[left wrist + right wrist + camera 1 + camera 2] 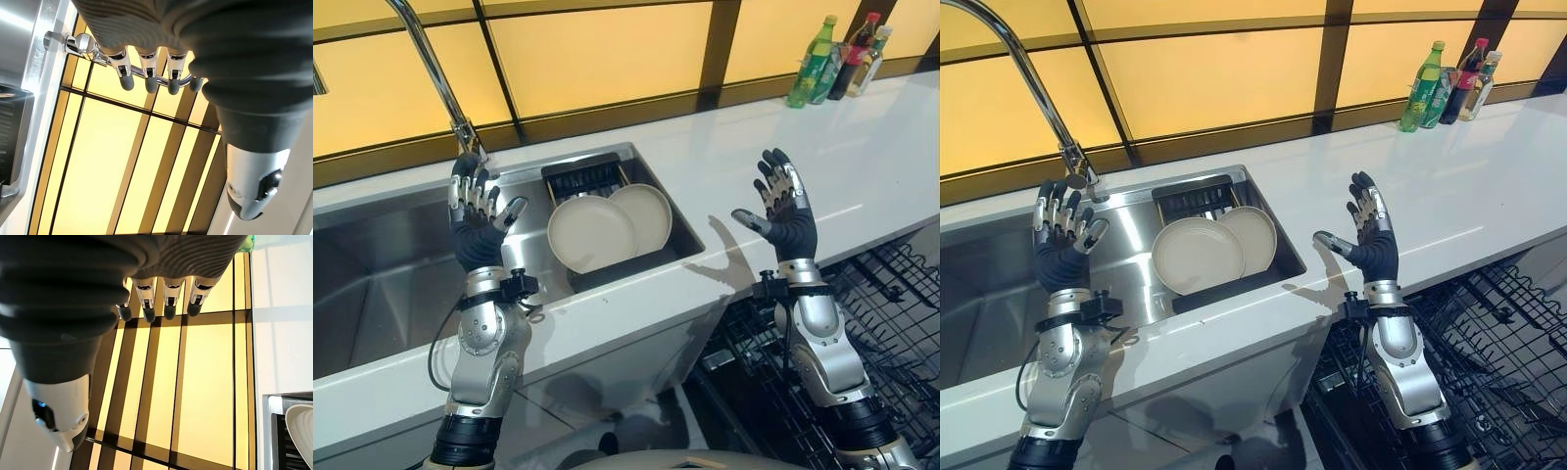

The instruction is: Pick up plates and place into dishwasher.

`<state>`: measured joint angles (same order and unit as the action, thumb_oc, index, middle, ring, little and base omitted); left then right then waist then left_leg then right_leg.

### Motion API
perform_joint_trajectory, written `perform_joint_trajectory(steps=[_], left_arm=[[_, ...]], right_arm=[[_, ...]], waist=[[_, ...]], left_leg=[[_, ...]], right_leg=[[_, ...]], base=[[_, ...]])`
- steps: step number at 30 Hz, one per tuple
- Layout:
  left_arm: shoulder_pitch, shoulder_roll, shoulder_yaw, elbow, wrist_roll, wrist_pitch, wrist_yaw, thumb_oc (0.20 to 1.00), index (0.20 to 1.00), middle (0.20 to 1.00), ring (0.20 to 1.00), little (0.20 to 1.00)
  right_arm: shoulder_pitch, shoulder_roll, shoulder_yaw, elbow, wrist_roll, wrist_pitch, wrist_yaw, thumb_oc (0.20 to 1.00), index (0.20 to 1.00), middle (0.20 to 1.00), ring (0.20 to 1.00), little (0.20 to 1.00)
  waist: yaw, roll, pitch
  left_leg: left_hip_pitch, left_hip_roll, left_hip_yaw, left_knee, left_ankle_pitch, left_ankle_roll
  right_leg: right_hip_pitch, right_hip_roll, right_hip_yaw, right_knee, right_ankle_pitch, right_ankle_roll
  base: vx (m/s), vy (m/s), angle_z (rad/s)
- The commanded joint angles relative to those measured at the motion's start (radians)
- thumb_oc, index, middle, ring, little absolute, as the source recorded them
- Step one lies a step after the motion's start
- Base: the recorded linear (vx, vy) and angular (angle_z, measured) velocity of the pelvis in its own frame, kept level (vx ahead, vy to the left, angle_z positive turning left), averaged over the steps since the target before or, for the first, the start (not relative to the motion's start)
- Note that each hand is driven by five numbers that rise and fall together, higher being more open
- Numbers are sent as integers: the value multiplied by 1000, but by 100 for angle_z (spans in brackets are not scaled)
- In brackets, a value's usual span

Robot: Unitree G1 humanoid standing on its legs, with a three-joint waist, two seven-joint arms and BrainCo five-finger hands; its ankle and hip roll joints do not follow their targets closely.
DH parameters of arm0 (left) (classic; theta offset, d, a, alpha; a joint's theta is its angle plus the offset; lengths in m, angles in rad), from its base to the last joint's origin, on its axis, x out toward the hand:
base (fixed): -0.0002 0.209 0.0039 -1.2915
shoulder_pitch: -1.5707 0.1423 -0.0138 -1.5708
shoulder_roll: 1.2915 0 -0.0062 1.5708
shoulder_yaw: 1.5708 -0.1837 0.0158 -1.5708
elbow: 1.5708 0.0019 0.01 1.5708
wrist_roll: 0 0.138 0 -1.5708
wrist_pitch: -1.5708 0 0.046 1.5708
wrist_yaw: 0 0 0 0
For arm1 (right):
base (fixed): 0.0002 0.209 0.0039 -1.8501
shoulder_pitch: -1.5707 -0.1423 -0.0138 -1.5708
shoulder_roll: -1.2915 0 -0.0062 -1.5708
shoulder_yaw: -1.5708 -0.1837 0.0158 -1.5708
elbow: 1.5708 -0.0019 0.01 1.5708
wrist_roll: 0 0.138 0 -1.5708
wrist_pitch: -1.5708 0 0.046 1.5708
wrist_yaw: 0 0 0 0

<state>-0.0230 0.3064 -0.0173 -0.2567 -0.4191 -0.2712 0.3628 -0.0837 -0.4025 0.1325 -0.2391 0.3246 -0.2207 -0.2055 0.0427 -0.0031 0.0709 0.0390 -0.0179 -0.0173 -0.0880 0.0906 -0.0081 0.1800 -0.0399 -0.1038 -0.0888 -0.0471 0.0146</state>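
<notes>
Cream round plates (607,227), two of them overlapping, lean against a black rack (584,178) inside the steel sink (382,284). Both hands, left (478,211) and right (786,208), are raised with fingers spread, holding nothing.

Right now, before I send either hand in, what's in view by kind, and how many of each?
Plates, in the dark rack in the sink: 2
Bottles, far end of the counter: 3
Faucet: 1
Total: 6
</notes>
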Motion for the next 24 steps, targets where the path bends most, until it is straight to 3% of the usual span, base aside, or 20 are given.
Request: perform_joint_trajectory(steps=[1,15,23,24], left_arm=[[-35,48,2,-17,-17,-20,-25,1000,1000,1000,1000,1000],[-31,53,17,-18,-3,-23,-23,1000,1000,1000,1000,1000],[-21,56,28,-17,15,-6,-8,1000,1000,1000,1000,1000],[-17,53,32,-18,24,5,-14,1000,1000,1000,1000,1000]], right_arm=[[-37,12,-16,-76,-14,-52,3,1000,1000,1000,1000,1000],[-33,11,-17,-78,-12,-45,16,1000,1000,1000,1000,1000],[-32,1,-16,-85,-6,-30,39,1000,1000,1000,1000,1000],[-32,-5,-17,-86,-6,-29,34,1000,1000,1000,1000,1000]], waist=[[7,-8,-63],[7,-8,-62],[15,-12,-54],[20,-19,-43]], left_leg=[[30,76,-7,1,-43,-20],[28,91,-7,1,-35,-30],[34,113,-18,2,-17,-57],[21,106,-20,51,-22,-64]], right_leg=[[-82,-85,-29,2,119,71],[-85,-65,-25,2,115,61],[-87,-21,0,2,101,39],[-85,-21,2,2,108,33]], base=[[0,0,0],[-7,-48,0],[-17,-120,-2],[-3,-102,-3]])
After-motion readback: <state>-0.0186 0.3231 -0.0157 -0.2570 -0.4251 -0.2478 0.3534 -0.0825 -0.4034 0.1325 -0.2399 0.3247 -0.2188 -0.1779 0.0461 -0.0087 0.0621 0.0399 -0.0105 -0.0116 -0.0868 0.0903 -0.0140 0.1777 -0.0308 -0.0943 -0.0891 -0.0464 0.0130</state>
